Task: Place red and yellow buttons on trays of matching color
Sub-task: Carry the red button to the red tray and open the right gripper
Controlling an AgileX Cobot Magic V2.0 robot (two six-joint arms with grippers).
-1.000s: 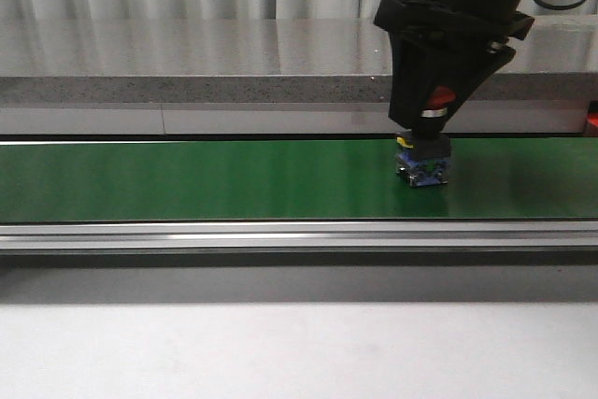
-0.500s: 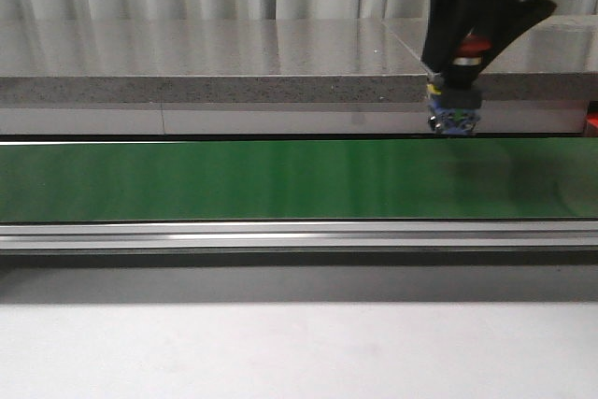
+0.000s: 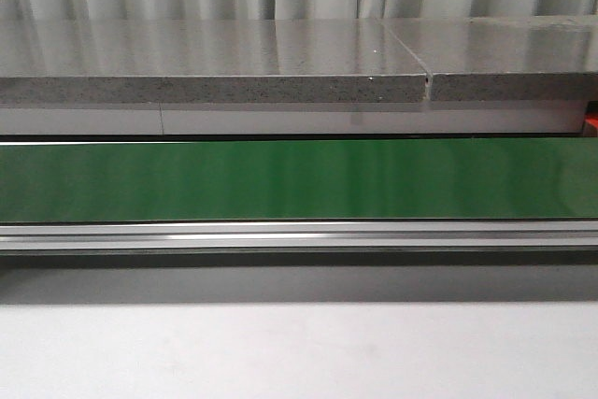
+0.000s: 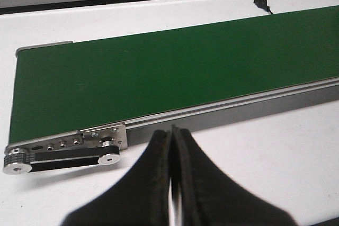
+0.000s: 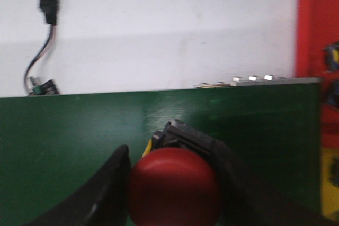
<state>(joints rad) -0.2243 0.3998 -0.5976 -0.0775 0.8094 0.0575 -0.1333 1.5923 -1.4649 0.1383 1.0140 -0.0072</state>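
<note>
Red button (image 5: 172,186) sits clamped in the right gripper (image 5: 169,183) above the green belt (image 5: 79,130); left gripper (image 4: 172,183) is closed, empty.

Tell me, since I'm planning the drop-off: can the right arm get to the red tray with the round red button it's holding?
Probably yes: red tray lies just past the green belt, nothing between; red button looks gripped.

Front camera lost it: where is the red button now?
Only the right wrist view shows it: the red button sits between the right gripper fingers, above the green belt, with the red tray nearby.
</note>
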